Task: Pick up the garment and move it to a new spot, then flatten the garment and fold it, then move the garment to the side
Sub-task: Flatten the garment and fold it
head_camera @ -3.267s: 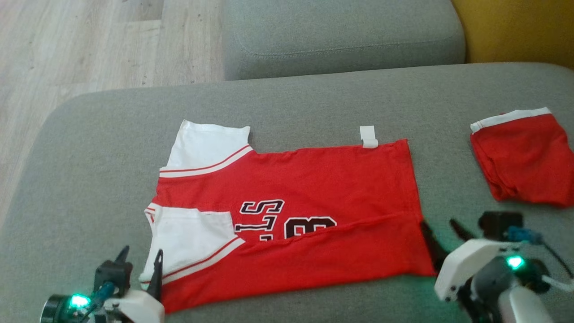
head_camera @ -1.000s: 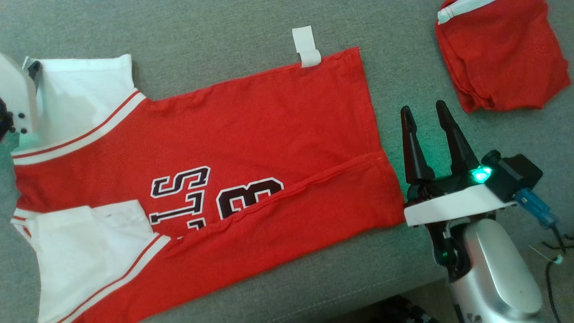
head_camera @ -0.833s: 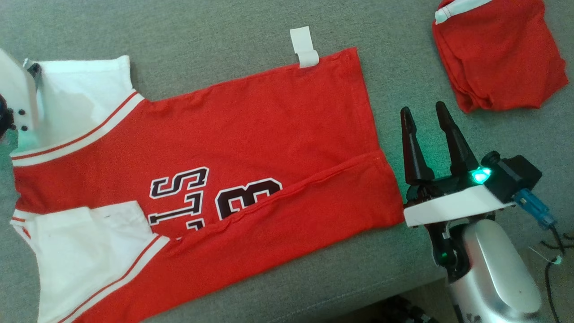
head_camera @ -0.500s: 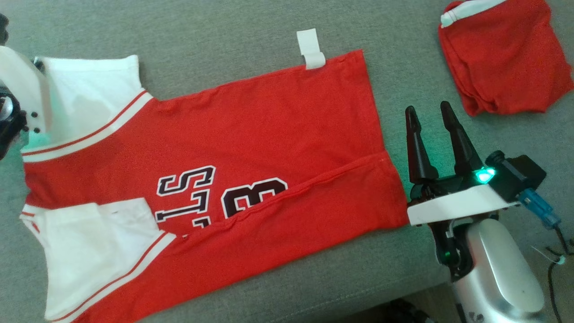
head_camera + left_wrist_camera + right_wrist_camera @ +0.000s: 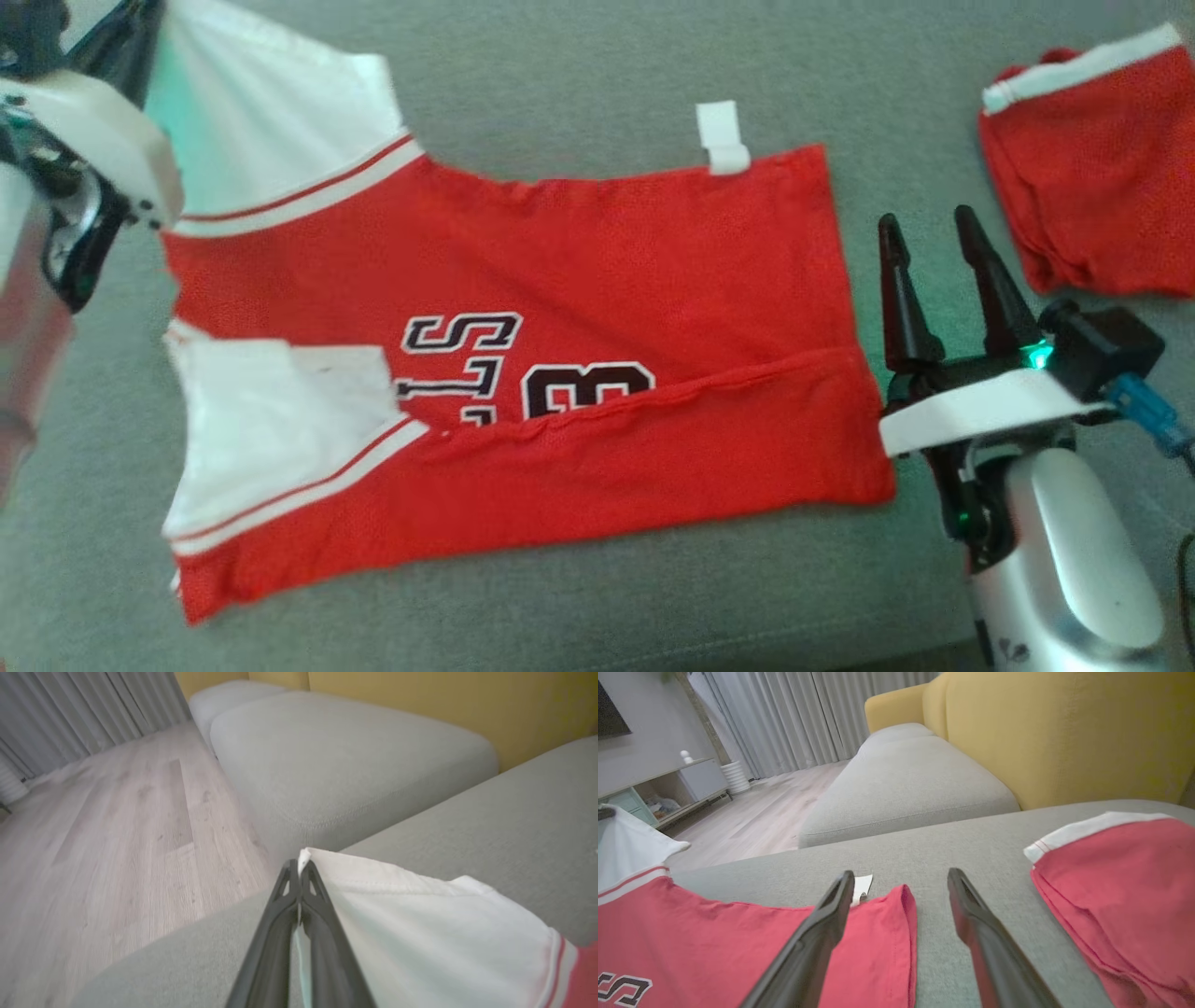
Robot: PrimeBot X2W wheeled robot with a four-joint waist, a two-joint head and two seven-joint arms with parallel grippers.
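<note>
Grey sofa seat (image 5: 560, 56) in front, a second grey cushion (image 5: 901, 779) just beyond it; yellow backrest (image 5: 1064, 732) rising beside both; pale wood floor (image 5: 117, 835) alongside; grey curtains (image 5: 808, 714) at the far end; low cabinet (image 5: 668, 788) against a grey wall (image 5: 644, 732).

The red jersey (image 5: 607, 252) bears black, white-edged lettering (image 5: 462, 355) lying sideways; "S" and "L" read clearly. Beside it a numeral (image 5: 588, 387), perhaps 3, is half hidden by a fold.
</note>
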